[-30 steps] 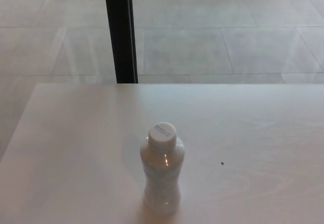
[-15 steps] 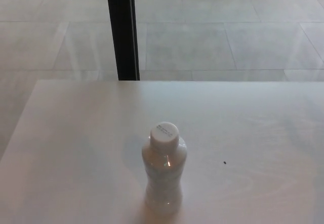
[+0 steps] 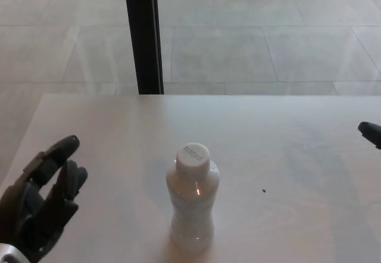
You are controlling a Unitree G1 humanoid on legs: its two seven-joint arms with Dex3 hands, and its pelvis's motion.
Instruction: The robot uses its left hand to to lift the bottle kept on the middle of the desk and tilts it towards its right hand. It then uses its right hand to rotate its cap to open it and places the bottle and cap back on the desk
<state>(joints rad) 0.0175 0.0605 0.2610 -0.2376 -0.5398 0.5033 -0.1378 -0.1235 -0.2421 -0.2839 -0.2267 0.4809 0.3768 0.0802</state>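
I see the bottle (image 3: 192, 206) standing upright mid-table (image 3: 297, 132), white cap (image 3: 193, 156) on, while my left hand (image 3: 38, 206) hovers to its left with fingers (image 3: 56, 153) spread and empty, ready to grasp; only a tip of the right hand (image 3: 371, 133) shows, so I cannot tell its state.

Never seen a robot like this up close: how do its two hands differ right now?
The left hand shows almost whole, fingers spread apart and empty; of the right hand only a dark tip pokes in at the picture's edge, so its pose is unclear. The left hand sits nearer the bottle than the right. Both are black and neither touches the bottle.
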